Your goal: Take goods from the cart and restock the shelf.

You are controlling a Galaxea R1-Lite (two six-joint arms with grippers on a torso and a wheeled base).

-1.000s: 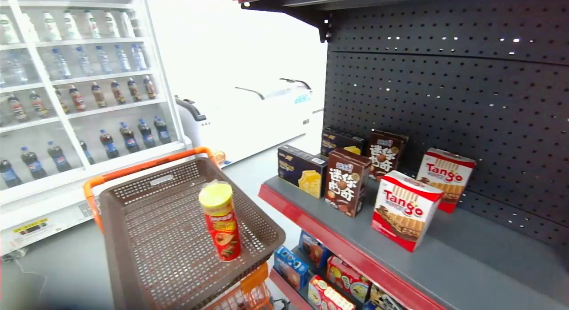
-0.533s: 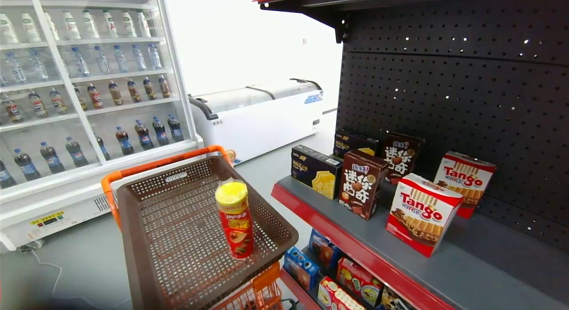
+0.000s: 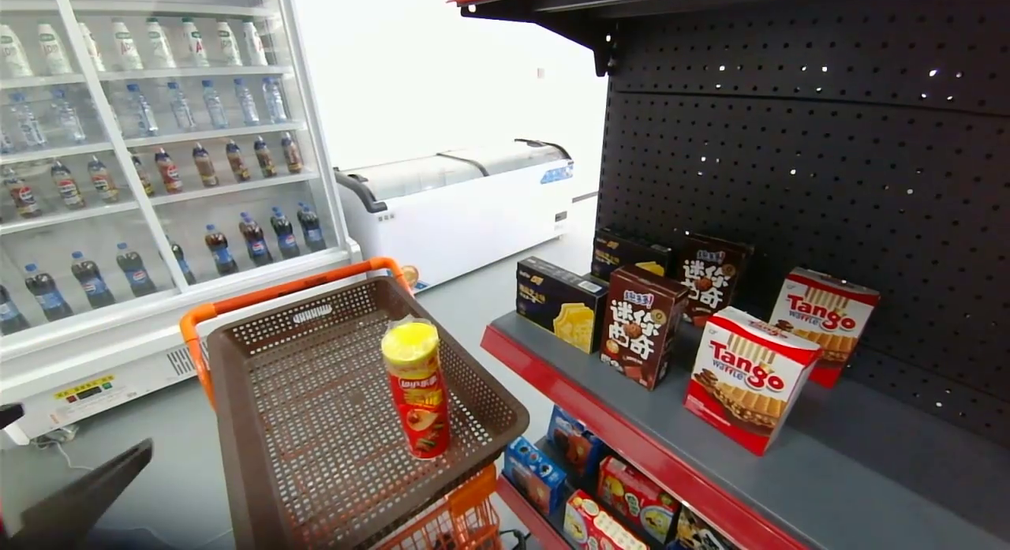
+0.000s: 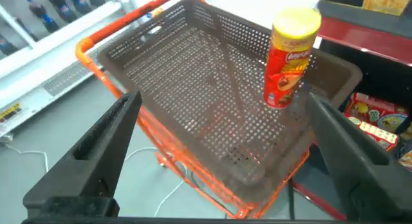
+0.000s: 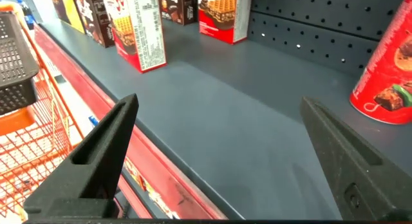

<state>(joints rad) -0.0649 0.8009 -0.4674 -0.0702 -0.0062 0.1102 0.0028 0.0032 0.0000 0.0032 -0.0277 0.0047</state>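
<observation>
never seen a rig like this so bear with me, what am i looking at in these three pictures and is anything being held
It is a two-armed robot. The wide picture is from its head camera; the other two are from cameras on each wrist, looking out between that arm's two prongs. The left end effector is open and faces the cart basket, where one red chips can stands. The right end effector is open over the grey shelf that holds snack boxes. Nothing is held.
</observation>
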